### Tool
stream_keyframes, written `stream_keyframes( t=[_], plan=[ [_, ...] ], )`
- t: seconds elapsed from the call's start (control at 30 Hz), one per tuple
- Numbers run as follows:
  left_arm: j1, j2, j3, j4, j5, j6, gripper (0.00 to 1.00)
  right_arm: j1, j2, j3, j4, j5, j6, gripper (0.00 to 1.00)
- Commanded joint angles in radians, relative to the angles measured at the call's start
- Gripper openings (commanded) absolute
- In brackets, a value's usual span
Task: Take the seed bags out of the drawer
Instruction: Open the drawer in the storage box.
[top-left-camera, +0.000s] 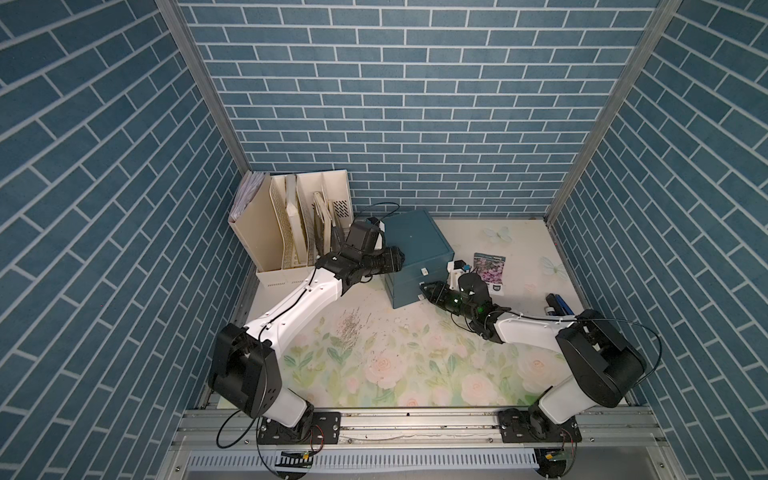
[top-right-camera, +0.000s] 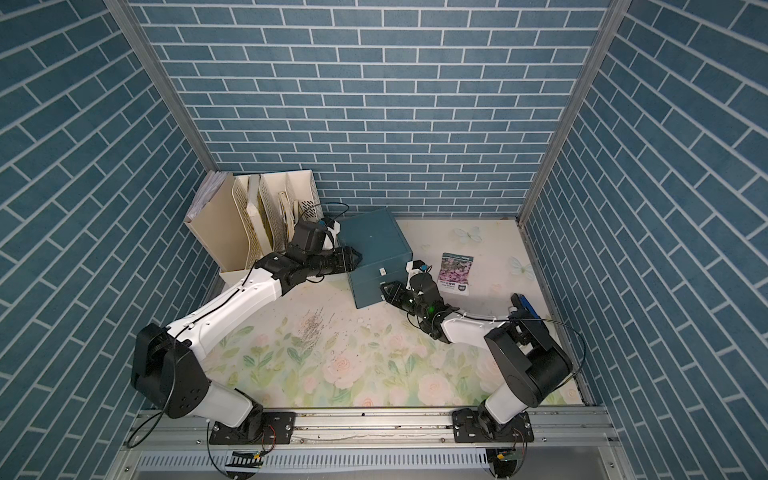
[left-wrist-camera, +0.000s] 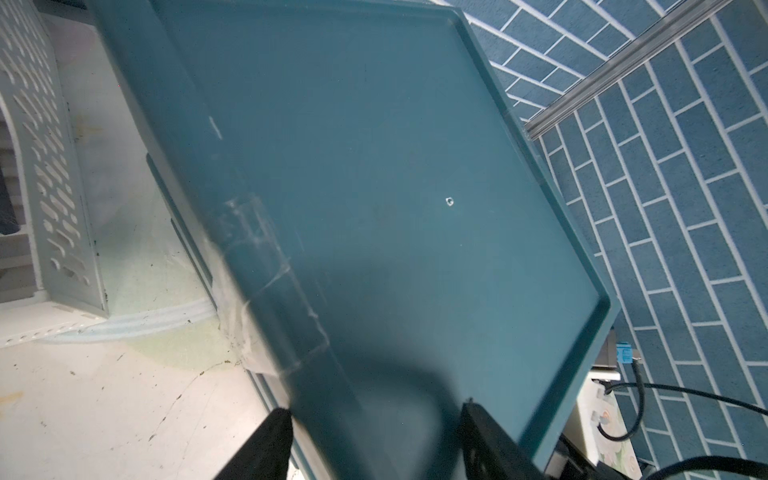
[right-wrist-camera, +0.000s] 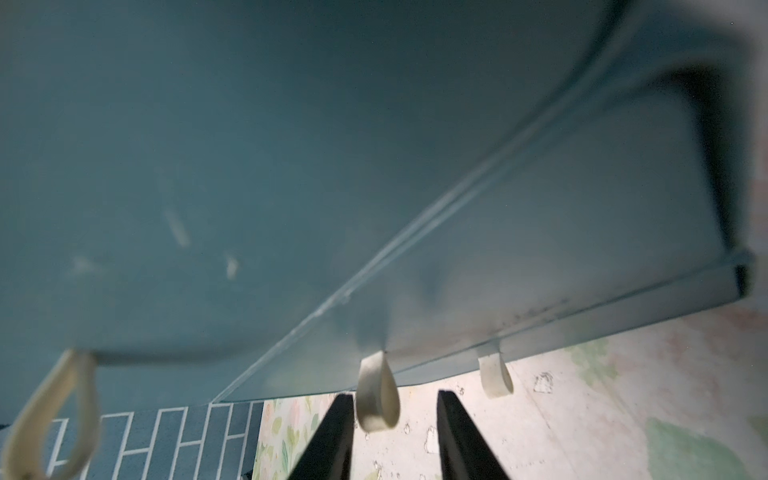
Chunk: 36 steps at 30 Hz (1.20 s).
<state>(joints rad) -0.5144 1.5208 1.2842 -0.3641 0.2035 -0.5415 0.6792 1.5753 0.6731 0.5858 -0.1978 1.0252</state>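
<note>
R gripper (right-wrist-camera: 395, 399) spread round drawer tab (right-wrist-camera: 376, 399). L gripper (left-wrist-camera: 376, 409) astride cabinet (top-left-camera: 415, 245) top edge, grip unclear. Purple seed bag (top-left-camera: 490, 272) btw cabinet & table's (top-left-camera: 374, 353) right edge.

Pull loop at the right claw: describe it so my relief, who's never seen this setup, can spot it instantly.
Find the dark teal box-shaped drawer cabinet beside the cream slotted file rack at the back. On its front, the small cream pull loop you want is the only one sitting between the right claw's black fingers; two matching loops hang outside them.
</note>
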Motion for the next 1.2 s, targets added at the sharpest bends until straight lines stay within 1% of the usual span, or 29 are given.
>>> stream_keyframes(
  t=[0.0,0.53,0.93,1.17],
  plan=[
    [0.000,0.019,-0.023,-0.091,0.001,0.031,0.68,-0.006,0.020,0.031,0.023,0.010,0.013,0.35],
    [0.000,0.021,-0.023,-0.094,0.002,0.031,0.67,-0.009,0.040,0.056,0.024,0.006,0.012,0.21],
    [0.000,0.022,-0.019,-0.096,0.001,0.034,0.68,-0.008,0.024,0.057,0.015,0.009,0.013,0.00],
    [0.000,0.022,-0.017,-0.096,-0.003,0.035,0.68,-0.010,-0.003,0.048,-0.018,0.002,0.007,0.00]
  ],
)
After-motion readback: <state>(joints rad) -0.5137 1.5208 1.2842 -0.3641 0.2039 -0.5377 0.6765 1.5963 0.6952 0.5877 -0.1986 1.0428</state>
